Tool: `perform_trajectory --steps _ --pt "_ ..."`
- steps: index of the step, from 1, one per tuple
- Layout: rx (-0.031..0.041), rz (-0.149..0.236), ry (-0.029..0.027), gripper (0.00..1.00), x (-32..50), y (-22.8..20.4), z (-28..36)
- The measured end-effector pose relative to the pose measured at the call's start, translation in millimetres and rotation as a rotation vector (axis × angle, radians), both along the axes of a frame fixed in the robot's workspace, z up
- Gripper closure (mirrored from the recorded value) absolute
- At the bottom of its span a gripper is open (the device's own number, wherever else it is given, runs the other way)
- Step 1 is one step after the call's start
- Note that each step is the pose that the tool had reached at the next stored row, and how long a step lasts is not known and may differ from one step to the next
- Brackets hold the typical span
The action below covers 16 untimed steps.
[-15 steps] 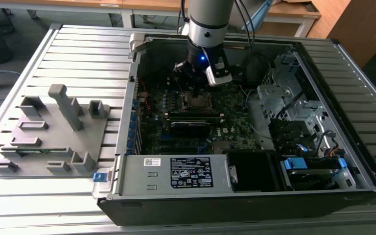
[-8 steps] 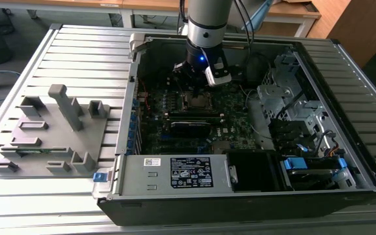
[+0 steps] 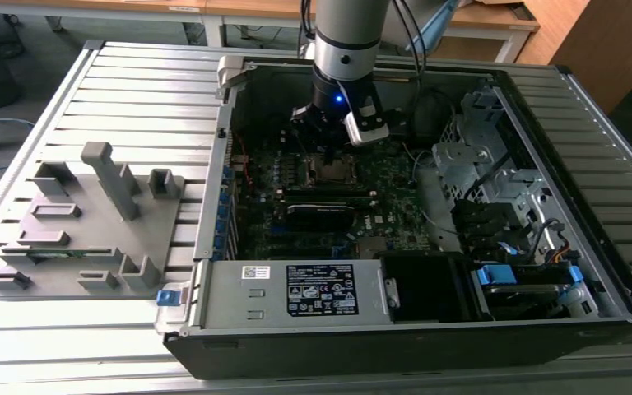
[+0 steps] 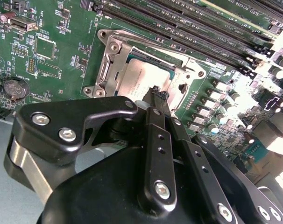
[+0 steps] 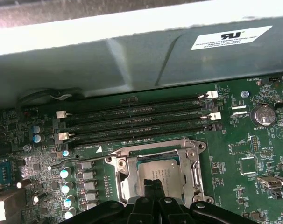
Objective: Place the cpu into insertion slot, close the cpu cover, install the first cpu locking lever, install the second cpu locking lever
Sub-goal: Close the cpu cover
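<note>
Fingers (image 4: pixel 156 126) look pinched together, holding nothing; I see the gripper (image 4: pixel 155 94) tip over the cpu (image 5: pixel 161 171), which sits in the insertion slot (image 5: pixel 131 179), cpu cover (image 5: pixel 194 161) lying flat around it.

The near edges of the cpu (image 4: pixel 141 77) and the cpu cover (image 4: pixel 106 70) are hidden by the gripper (image 4: pixel 155 93) in both wrist views, and the insertion slot (image 3: pixel 332 171) is too small to be judged in the exterior view.
</note>
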<state>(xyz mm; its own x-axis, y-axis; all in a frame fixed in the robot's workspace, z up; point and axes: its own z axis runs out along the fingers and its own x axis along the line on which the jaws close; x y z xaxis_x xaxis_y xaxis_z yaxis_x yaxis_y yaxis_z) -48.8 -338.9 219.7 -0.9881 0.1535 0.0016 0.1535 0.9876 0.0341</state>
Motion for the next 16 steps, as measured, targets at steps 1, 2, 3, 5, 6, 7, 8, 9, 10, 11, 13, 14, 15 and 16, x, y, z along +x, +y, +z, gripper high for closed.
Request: perform_trajectory --steps 1,2,3,5,6,7,8,9,10,11,13,14,15,16 --pt "-0.0003 0.000 0.0000 0.89 0.0 0.0 0.0" --pt "-0.0008 0.000 -0.0001 0.89 0.0 0.0 -0.1" --pt "-0.0010 0.000 0.0000 0.89 0.0 0.0 0.0" --pt "-0.0032 0.000 0.0000 0.89 0.0 0.0 0.0" --pt "-0.0031 0.000 0.0000 0.89 0.0 0.0 0.0" --pt "-0.0032 0.000 0.0000 0.89 0.0 0.0 0.0" --pt "-0.0032 0.000 0.0000 0.89 0.0 0.0 0.0" --pt "-0.0033 0.000 0.0000 0.89 0.0 0.0 0.0" --pt "-0.0033 0.000 0.0000 0.89 0.0 0.0 0.0" --pt "-0.0033 0.000 0.0000 0.89 0.0 0.0 0.0" --pt "-0.0035 0.000 -0.0002 0.89 -0.5 0.1 -0.1" --pt "-0.0034 0.000 -0.0007 0.89 -1.0 0.1 -0.2" --pt "-0.0032 0.000 -0.0016 0.89 -1.8 0.0 -0.4" --pt "-0.0032 0.000 -0.0023 0.89 -2.7 0.1 -0.5"
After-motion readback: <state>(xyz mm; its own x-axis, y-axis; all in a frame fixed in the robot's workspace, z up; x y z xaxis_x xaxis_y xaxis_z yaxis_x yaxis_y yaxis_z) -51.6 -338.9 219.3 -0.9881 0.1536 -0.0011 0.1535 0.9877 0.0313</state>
